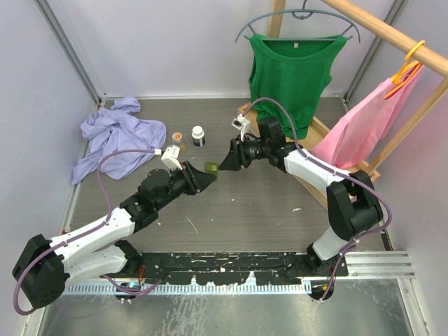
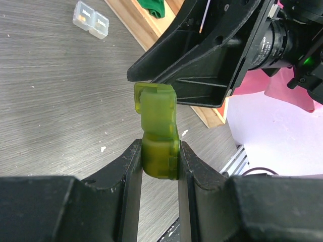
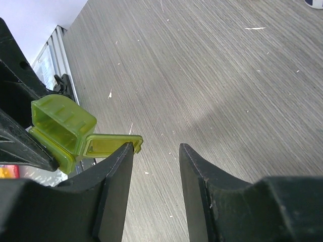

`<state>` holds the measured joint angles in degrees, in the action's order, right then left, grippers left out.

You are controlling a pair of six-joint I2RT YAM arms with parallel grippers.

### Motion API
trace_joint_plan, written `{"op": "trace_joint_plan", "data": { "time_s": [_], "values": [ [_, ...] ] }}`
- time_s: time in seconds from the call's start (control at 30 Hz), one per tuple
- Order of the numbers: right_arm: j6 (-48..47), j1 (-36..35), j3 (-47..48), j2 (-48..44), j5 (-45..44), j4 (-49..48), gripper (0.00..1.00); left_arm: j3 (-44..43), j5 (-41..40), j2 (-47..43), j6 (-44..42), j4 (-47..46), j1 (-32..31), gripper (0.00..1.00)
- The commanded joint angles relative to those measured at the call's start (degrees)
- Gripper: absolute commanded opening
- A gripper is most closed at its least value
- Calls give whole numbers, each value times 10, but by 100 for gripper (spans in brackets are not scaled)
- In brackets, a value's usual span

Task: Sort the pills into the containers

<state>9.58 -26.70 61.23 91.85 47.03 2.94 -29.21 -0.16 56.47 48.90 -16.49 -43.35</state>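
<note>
Watching the left fingers (image 2: 128, 171): clenched on the near half of the olive green case (image 2: 157, 111), one finger on each long side. The case is held above the table (image 3: 227, 75), its far half sticking out past the fingertips. That far compartment is open, and its lid flap (image 3: 108, 145) hinges out sideways toward the right fingers (image 3: 116, 181). The right fingers are parted with nothing between them. The flap's free edge sits right at the tip of one of them; can't tell if it touches. The clear case (image 2: 91, 19) lies flat on the table, well beyond the left fingertips and off to one side. A white bottle (image 1: 198, 135) with a dark label stands on the table beyond both sets of fingers.
</note>
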Motion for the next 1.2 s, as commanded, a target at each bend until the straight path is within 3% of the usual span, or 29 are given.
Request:
{"op": "trace_joint_plan", "data": {
  "time_s": [0.0,0.33,0.5,0.7,0.87,1.17],
  "values": [
    [2,-5,23,-2,17,-16,47,3,18,0,5,-63,3,0],
    [-7,34,18,-28,37,-24,73,54,0,-2,67,-99,33,0],
    [39,41,-5,-21,88,-79,93,75,5,16,96,-145,41,0],
    [76,41,-13,17,98,-103,95,104,14,42,157,-207,62,2],
    [70,45,-12,11,90,-100,95,122,-4,64,195,-199,79,3],
    [70,49,-12,12,84,-98,95,105,22,189,213,-272,79,7]
  ]
}}
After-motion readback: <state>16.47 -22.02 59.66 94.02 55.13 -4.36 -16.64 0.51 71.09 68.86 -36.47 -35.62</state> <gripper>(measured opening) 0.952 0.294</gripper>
